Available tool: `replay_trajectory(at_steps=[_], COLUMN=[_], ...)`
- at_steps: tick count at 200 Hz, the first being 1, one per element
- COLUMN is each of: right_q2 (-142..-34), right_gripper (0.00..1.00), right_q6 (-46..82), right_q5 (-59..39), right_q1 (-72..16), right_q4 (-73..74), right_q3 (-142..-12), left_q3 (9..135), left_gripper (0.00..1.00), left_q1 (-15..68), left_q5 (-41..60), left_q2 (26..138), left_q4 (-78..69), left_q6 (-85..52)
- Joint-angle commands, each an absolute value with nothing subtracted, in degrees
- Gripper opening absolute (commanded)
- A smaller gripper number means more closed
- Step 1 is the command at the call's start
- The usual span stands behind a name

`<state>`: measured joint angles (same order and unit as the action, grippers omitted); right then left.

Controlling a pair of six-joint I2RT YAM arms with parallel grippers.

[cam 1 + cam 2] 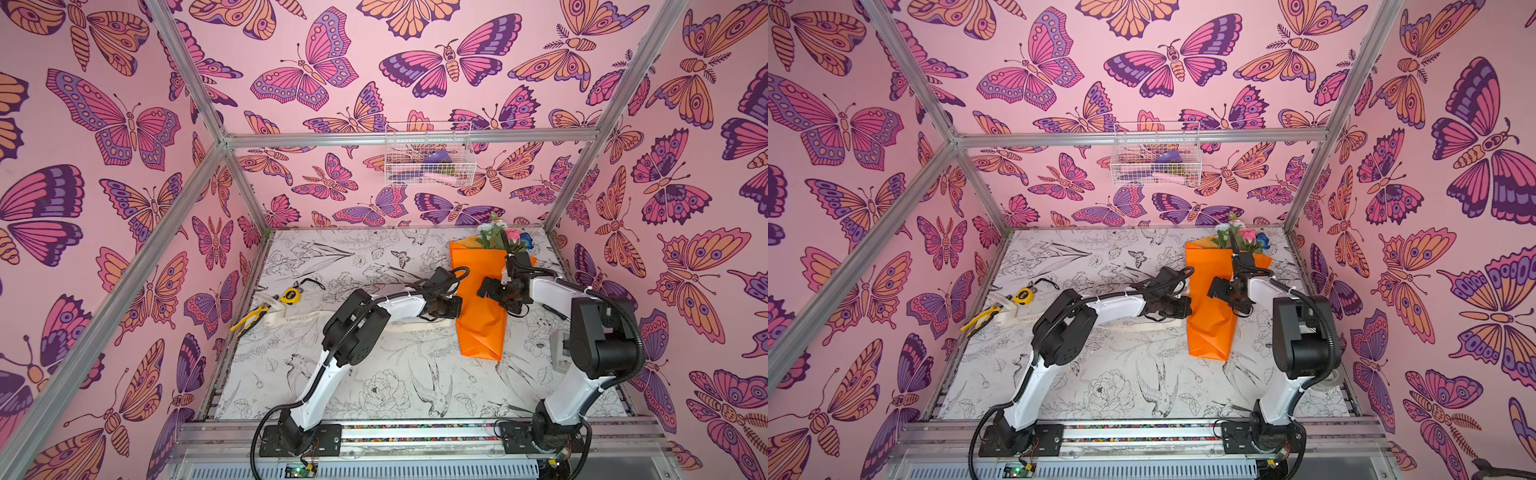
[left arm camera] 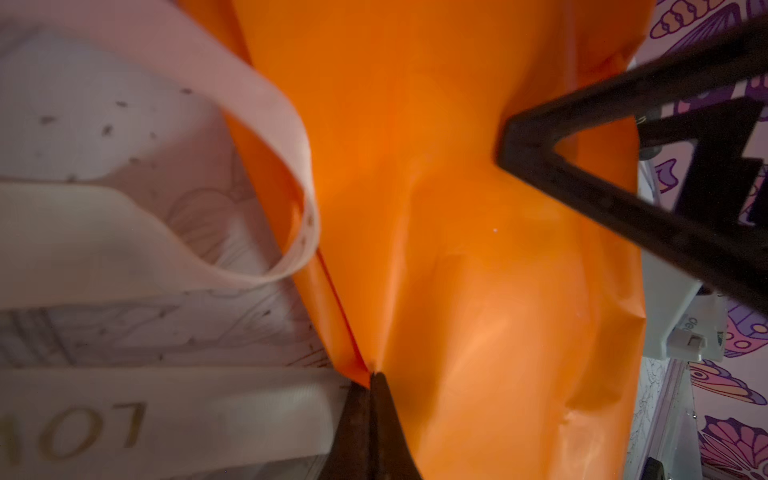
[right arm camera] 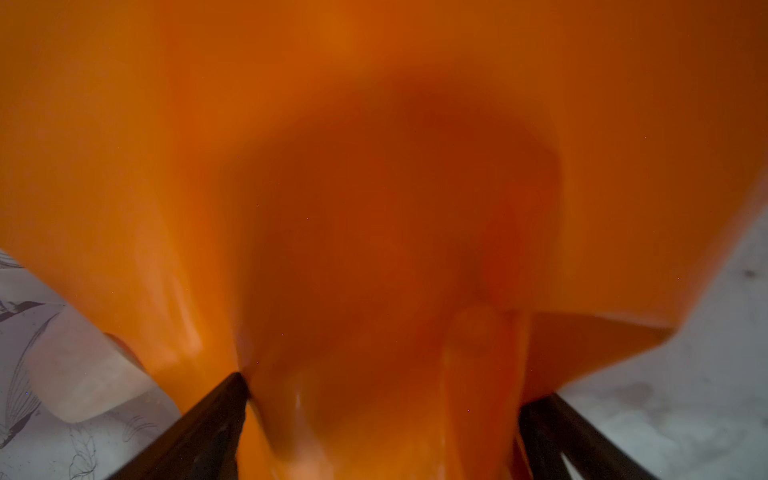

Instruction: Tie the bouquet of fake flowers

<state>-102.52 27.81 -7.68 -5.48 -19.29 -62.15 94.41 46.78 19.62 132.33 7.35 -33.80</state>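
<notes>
The bouquet of fake flowers [image 1: 473,274] lies on the right half of the table [image 1: 374,374]. Its orange wrapping paper [image 1: 480,332] is folded round the stems, and the pink, white and blue blooms [image 1: 505,237] poke out at the far end.

The left gripper [image 2: 372,384] sits at the wrap's left edge, about midway along. In the left wrist view its jaws are pressed fully together. The tips meet right on a folded edge of the orange paper, and creases run away from that point, so the gripper seems to pinch the paper. The cream ribbon [image 2: 174,232] loops just beside that edge and also runs flat beneath the fingers. Whether any of it is caught between them cannot be told.

The right gripper [image 3: 386,399] reaches over the wrap from the opposite side. Its jaws stand wide apart, one finger on either side of a rounded bulge of the paper. The paper lies against both fingers, with no visible squeeze.
</notes>
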Motion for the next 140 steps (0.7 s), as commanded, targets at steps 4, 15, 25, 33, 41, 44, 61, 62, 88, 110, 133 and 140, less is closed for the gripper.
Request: replay_trajectory(at_steps=[4, 15, 25, 33, 41, 44, 61, 62, 88, 110, 133, 140], right_q2=[-104.81, -105.90, -106.89, -107.82, -108.68, -109.06, -111.36, -111.45, -113.10, -114.61, -113.91, -113.07], right_gripper=[0.99, 0.99, 0.99, 0.99, 0.99, 0.99, 0.99, 0.98, 0.62, 0.39, 0.18, 0.12], right_q6=[25.91, 25.58, 25.32, 25.14, 24.97, 24.96, 25.25, 25.33, 26.18, 25.89, 25.55, 25.25], right_q5=[-6.24, -5.43, -5.02, -4.66, -3.96, -3.57, -0.49, -0.42, 4.29, 7.51, 12.58, 13.53], right_q1=[-8.72, -9.85, -10.57, -11.04, -11.56, -11.67, -12.43, -12.41, -12.85, -12.90, -12.65, -12.31], right_q4=[-21.42, -22.04, -22.51, -23.04, -23.73, -24.07, -26.95, -27.14, -31.44, -34.88, -36.68, -36.78], right_q3=[-64.69, -65.27, -65.73, -66.23, -66.66, -66.88, -68.66, -68.83, -71.68, -74.32, -74.50, -74.11], left_q3=[94.48, 94.64, 94.72, 94.75, 94.72, 94.70, 94.74, 94.74, 94.36, 93.41, 91.58, 90.76], left_gripper=[0.00, 0.00, 0.00, 0.00, 0.00, 0.00, 0.00, 0.00, 0.00, 0.02, 0.10, 0.13], left_q1=[46.85, 46.85, 46.85, 46.85, 46.85, 46.85, 46.85, 46.85, 46.85, 46.85, 46.35, 46.08], left_q5=[20.38, 20.47, 20.45, 20.55, 20.57, 20.57, 20.65, 20.65, 20.83, 20.78, 20.59, 20.20], left_q2=[135.79, 135.94, 135.97, 136.01, 136.07, 136.12, 136.09, 136.07, 135.56, 134.25, 131.60, 130.34], left_q4=[10.31, 10.28, 10.28, 10.28, 10.25, 10.28, 10.21, 10.20, 10.28, 10.05, 9.74, 9.65], left_q6=[-34.28, -34.26, -34.35, -34.37, -34.32, -34.36, -34.36, -34.36, -34.50, -34.31, -33.97, -33.69])
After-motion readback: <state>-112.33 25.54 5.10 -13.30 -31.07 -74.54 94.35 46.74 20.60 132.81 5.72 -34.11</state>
